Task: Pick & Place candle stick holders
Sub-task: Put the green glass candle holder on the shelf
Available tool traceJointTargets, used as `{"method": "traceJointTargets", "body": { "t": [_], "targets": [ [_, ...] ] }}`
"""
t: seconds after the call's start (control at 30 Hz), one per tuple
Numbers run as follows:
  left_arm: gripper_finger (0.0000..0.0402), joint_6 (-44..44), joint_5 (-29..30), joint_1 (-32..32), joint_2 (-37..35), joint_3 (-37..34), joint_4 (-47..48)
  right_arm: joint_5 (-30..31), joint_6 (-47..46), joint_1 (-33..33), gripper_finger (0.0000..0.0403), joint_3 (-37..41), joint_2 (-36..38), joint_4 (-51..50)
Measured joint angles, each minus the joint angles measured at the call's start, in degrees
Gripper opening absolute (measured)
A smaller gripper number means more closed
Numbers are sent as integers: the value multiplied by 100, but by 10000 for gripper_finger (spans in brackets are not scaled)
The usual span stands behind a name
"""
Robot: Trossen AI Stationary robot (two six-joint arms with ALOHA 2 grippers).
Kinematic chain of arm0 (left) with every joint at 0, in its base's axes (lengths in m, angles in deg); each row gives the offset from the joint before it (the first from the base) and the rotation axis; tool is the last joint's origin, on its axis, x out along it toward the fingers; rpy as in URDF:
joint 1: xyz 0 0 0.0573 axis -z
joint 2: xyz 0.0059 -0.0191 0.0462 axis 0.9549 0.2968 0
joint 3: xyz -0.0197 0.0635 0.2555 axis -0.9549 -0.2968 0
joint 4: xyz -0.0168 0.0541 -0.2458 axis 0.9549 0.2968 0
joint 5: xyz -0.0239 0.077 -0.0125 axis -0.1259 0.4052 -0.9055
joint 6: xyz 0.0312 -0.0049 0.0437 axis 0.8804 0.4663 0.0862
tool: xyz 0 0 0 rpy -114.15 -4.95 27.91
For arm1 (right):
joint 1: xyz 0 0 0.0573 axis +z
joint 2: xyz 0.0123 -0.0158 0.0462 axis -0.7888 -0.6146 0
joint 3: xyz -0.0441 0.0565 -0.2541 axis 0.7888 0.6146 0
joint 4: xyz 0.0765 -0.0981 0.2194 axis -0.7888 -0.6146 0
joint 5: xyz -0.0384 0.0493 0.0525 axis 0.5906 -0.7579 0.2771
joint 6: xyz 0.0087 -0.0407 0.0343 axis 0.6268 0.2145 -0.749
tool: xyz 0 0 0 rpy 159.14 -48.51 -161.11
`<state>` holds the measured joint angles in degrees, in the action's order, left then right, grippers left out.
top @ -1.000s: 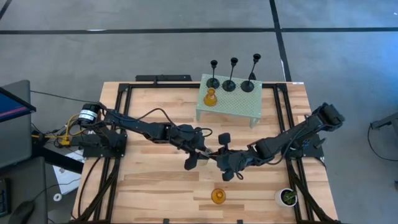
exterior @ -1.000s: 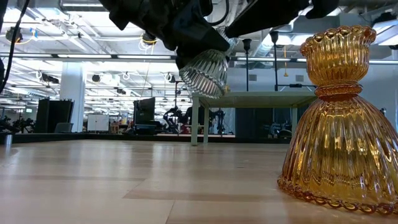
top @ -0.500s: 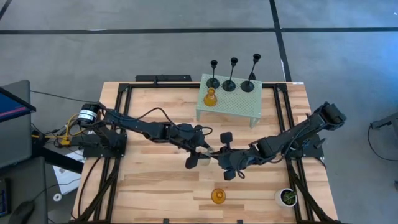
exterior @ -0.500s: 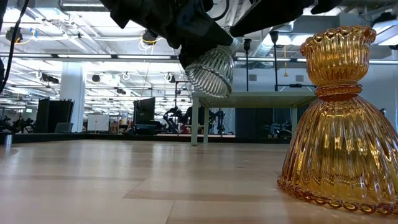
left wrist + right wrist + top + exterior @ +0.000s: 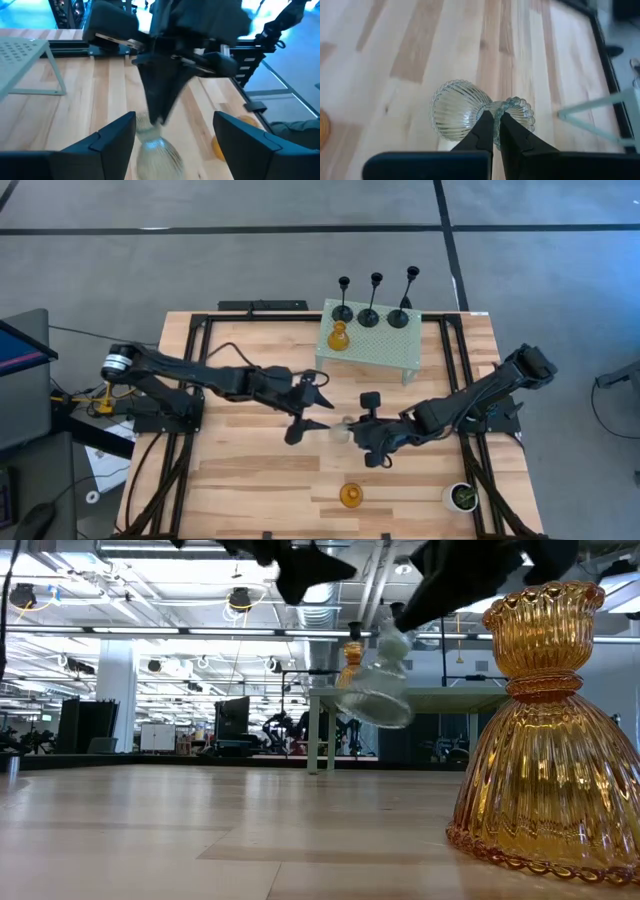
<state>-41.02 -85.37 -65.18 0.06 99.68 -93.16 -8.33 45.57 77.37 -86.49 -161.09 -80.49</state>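
A pale ribbed glass candle stick holder (image 5: 457,111) hangs above the table's middle, with my right gripper (image 5: 495,117) shut on it. My left gripper (image 5: 310,412) stands open just left of it, and the holder (image 5: 156,150) shows beyond the gap between its fingers. One amber holder (image 5: 350,495) stands on its wide base near the front edge. Another amber holder (image 5: 338,337) and three black thin-stemmed ones (image 5: 370,315) stand on the green stand (image 5: 385,352). My right gripper pinches the holder's small cup end at its beaded rim (image 5: 512,106), close to the neck, between its two fingers. The fingers slant down from the table's right. The holder hangs clear of the table, tilted, its bell-shaped base (image 5: 372,705) lower and pointing toward the left arm.
A small white pot with a green plant (image 5: 462,496) sits at the front right corner. Black frame rails (image 5: 190,380) run along the table's left and right sides. Bare wood lies between the arms and the front edge.
My left gripper has opened, let go of the pale holder, and risen. The holder stays in my right gripper, which has tipped. The holder now hangs tilted, its base swung lower.
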Motion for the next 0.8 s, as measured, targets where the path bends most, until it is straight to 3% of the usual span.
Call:
{"method": "traceJointTargets", "body": {
  "t": [0.2, 0.5, 0.8],
  "targets": [
    [255, -130, 50, 0, -534, -16, 859, 429, -471, -68, 0, -884, 67, -1750],
    [229, -396, 87, 7, -695, -781, 839, 868, -169, -776, 0, -2387, 72, -3838],
    [203, -562, 90, 29, -690, -1052, 686, 860, 801, -2045, 0, -2866, 69, -4005]
  ]
}}
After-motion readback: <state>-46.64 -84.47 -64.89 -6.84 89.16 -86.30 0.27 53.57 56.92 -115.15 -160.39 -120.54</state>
